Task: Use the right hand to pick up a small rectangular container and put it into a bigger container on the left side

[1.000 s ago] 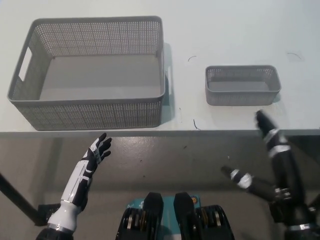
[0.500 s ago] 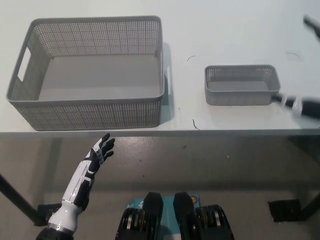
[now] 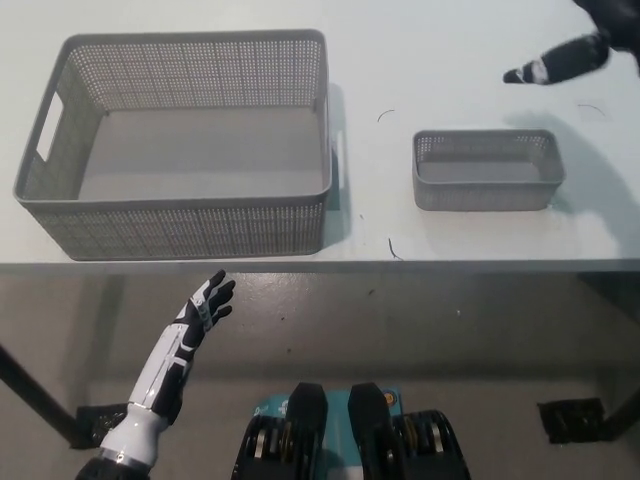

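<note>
**Q:** Head view. What has changed over the last second?

**A:** The black right hand [image 3: 590, 45] has risen from the lower right of the frame, below the table edge, to the upper right corner, where it now hangs above and behind the small basket [image 3: 487, 170]. Only part of it is in frame, with one finger stretched toward picture left; how far open it is cannot be told, and it holds nothing visible. The small basket sits at right of centre much as it did (a slight shift of the whole picture suggests the camera moved, not the basket).

**Q:** What does that mean for the task?

**A:** The reach appears under way; the grasp is not yet made. The large basket [image 3: 185, 215], at upper left, stands empty.

**Q:** And the other hand?

**A:** The white left hand [image 3: 205, 308] rests at lower left, below the table edge, fingers apart and empty.

**Q:** The surface and the room?

**A:** A pale table [image 3: 450, 60] with faint marks; beneath its front edge, a dull floor [image 3: 420, 330].
</note>
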`<action>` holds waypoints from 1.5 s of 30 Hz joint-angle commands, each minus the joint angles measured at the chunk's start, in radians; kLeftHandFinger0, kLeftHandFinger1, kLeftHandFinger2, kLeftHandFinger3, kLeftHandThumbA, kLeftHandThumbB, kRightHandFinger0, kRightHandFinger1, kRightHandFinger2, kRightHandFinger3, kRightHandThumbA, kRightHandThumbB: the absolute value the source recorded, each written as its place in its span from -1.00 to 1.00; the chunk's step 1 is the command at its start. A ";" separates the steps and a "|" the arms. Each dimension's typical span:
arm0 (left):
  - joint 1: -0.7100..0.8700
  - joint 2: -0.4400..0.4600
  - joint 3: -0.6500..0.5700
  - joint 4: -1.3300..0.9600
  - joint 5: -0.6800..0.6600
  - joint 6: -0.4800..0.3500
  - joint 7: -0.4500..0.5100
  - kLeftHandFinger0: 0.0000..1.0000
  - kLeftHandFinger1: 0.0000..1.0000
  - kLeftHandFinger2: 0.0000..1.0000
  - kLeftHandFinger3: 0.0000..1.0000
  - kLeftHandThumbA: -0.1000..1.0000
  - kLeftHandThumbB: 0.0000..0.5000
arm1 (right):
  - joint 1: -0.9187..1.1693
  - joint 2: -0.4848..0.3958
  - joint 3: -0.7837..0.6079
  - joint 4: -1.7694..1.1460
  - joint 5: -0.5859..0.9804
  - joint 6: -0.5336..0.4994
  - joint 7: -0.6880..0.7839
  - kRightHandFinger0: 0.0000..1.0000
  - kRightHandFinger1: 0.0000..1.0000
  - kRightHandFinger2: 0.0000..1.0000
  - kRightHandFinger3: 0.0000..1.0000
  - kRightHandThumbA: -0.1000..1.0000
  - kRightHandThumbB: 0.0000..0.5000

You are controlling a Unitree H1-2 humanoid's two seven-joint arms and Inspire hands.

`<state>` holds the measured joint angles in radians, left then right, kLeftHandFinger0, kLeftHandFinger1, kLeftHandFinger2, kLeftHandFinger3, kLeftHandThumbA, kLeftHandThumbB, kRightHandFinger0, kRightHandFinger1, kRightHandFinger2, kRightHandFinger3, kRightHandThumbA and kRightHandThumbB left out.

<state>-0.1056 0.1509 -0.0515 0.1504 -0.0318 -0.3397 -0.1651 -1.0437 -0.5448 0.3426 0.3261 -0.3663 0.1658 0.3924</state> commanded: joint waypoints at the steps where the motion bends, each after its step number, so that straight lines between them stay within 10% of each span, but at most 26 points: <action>1: -0.010 0.040 -0.020 -0.050 0.014 -0.047 -0.042 1.00 1.00 1.00 1.00 1.00 0.64 | -0.393 0.037 0.231 0.416 -0.213 0.036 0.268 1.00 1.00 1.00 1.00 1.00 1.00; 20: 0.000 0.037 -0.017 -0.027 0.097 -0.080 -0.009 1.00 1.00 1.00 1.00 1.00 0.65 | -0.649 0.345 0.486 1.030 -0.243 -0.075 0.406 1.00 1.00 1.00 1.00 1.00 0.76; 33: 0.003 0.039 -0.015 -0.038 0.107 -0.074 -0.012 1.00 1.00 1.00 1.00 1.00 0.65 | -0.617 0.376 0.515 1.093 -0.296 -0.029 0.341 1.00 1.00 1.00 1.00 1.00 0.92; 45: 0.005 0.039 -0.016 -0.040 0.128 -0.075 -0.007 1.00 1.00 1.00 1.00 1.00 0.74 | -0.541 0.353 0.487 1.110 -0.300 -0.032 0.307 1.00 1.00 1.00 1.00 1.00 0.67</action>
<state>-0.0979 0.1697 -0.0637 0.1487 0.0781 -0.3788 -0.1761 -1.5518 -0.1612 0.8481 1.4312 -0.6500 0.1244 0.7292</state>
